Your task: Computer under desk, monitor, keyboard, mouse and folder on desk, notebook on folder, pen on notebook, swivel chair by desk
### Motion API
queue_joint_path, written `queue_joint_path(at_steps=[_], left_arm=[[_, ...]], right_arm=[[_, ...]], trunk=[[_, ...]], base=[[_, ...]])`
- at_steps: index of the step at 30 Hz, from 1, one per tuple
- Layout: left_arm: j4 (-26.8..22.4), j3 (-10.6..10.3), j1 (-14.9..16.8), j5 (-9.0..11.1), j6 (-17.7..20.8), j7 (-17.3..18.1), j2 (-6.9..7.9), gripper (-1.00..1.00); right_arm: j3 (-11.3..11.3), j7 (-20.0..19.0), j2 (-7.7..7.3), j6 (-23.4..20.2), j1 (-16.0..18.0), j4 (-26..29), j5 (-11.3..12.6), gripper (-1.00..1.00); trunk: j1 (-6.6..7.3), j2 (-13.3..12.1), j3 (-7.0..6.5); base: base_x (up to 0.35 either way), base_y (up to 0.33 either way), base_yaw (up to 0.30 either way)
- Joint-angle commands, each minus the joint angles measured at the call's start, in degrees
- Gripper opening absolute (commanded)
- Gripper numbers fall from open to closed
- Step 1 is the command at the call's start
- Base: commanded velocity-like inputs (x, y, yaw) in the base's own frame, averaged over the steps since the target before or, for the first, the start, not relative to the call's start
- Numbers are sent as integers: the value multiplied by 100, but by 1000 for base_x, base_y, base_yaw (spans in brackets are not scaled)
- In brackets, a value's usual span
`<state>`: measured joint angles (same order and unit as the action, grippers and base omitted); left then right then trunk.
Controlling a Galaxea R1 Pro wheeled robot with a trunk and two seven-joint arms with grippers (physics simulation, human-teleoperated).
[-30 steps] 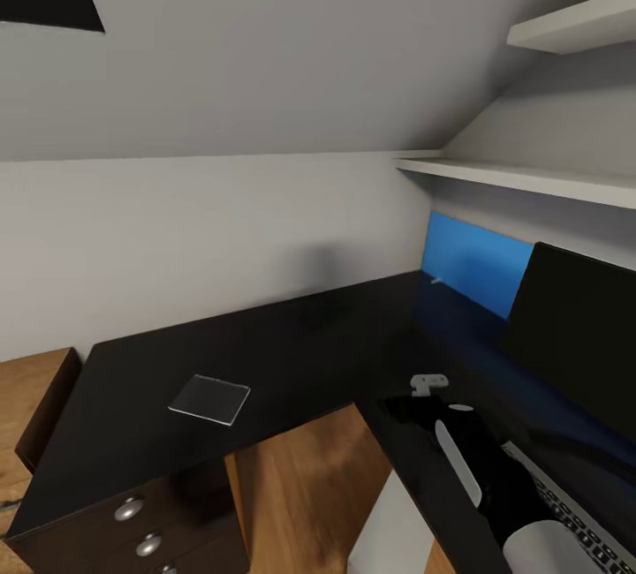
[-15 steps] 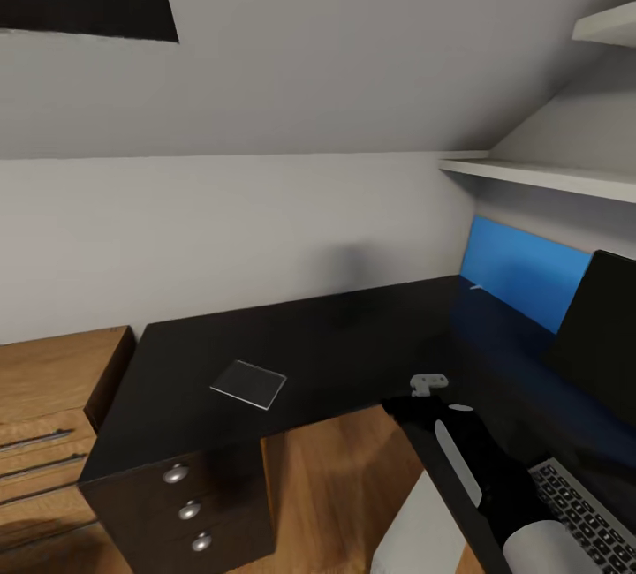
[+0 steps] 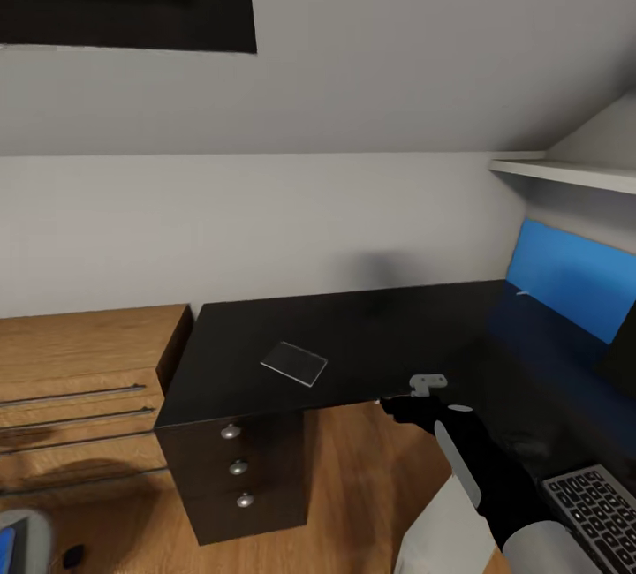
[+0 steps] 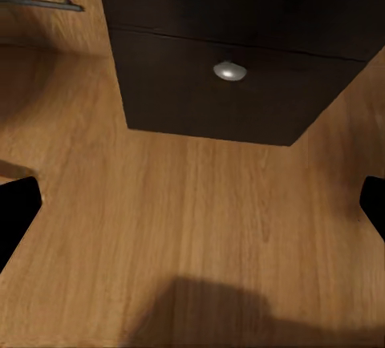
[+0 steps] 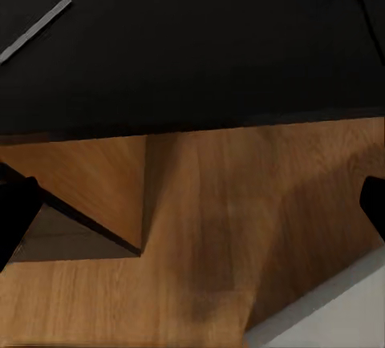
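The black desk (image 3: 397, 336) runs along the wall and turns toward me on the right. The thin grey notebook (image 3: 294, 363) lies flat on it near the front edge, and its corner (image 5: 32, 11) also appears in the right wrist view. The keyboard (image 3: 596, 512) lies at the lower right, with a sliver of the black monitor (image 3: 624, 346) above it. A bright blue flat panel (image 3: 574, 278) stands by the wall; I cannot tell if it is the folder. My right gripper (image 3: 399, 404) (image 5: 192, 208) hangs open off the desk's edge. My left gripper (image 4: 192, 208) is open above the floor.
A light-wood dresser (image 3: 79, 388) adjoins the desk's left end. Three drawers with silver knobs (image 3: 231, 431) face me, also seen at the drawer front (image 4: 228, 91). A shelf (image 3: 565, 172) juts out at the right. A grey rounded shape with a blue patch (image 3: 18, 543) sits at the lower left.
The whole picture has slid right, so the camera has turned left. The dresser and drawers have come into view and the monitor has nearly left it. My right arm keeps its place.
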<state>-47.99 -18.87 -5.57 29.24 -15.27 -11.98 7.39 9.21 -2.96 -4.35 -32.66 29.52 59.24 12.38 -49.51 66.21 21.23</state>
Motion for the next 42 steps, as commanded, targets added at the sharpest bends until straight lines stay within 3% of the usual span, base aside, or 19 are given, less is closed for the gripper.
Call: queue_joint_path(at_steps=[1, 18, 32, 42], left_arm=[[63, -48, 3, 38, -26, -47, 9, 100], [193, -52, 3, 36, -38, -50, 8, 100], [202, -38, 3, 38, -38, -68, 8, 100], [203, -38, 3, 38, -38, -68, 8, 100]], right_arm=[[8, -3, -5, -27, 2, 9, 10, 100], [19, -3, 3, -21, -15, 52, 10, 100], [20, -6, 4, 4, -396, 740, 10, 100], [16, -33, -2, 11, -458, 813, 19, 100]], trunk=[[0, 4, 5], [0, 4, 5], [0, 4, 5], [0, 4, 5]], base=[[-21, 4, 278], [-3, 1, 278], [0, 0, 275], [0, 0, 80]])
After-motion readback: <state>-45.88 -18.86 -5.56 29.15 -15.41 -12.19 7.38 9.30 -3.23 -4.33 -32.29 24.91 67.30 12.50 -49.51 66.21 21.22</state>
